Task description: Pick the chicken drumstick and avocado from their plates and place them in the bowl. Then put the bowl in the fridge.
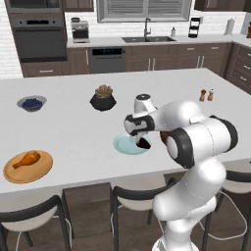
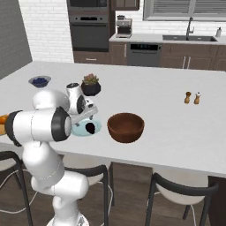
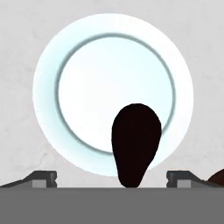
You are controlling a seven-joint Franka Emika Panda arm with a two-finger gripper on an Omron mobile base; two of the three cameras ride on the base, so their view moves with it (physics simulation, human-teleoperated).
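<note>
Two finger tips [image 3: 43, 178] are seen spread wide at the bottom of the hand view, one on each side of the avocado [image 3: 135, 144], with clear gaps left; nothing is gripped. The gripper [image 3: 111, 179] is held directly above the pale blue plate [image 3: 48, 65], looking straight down. The avocado is laid on the plate's near side in that view, its narrow end pointed toward the gripper and overlapping the rim. In the left base view the avocado [image 1: 144, 142] is partly hidden under the hand, the gripper [image 1: 138, 138] hanging just over the blue plate [image 1: 122, 145]. In the right base view the avocado [image 2: 90, 128] is seen on the plate [image 2: 79, 130], below the gripper [image 2: 89, 115].

The reddish-brown bowl [image 2: 126, 127] is set on the white counter [image 2: 167, 128] just beside the blue plate, on the robot's right, empty. A sliver of the bowl [image 3: 217, 178] is caught at the lower right edge of the hand view.

The chicken drumstick [image 1: 26, 159] is laid on the wooden plate [image 1: 41, 170], well apart to the left, near the counter's front edge.

Farther back on the counter: a black pot with a succulent [image 1: 103, 98], a small grey bowl of blueberries [image 1: 32, 103], and two small shakers [image 1: 206, 95] to the right. Dark stools [image 1: 132, 196] are tucked under the counter edge.
</note>
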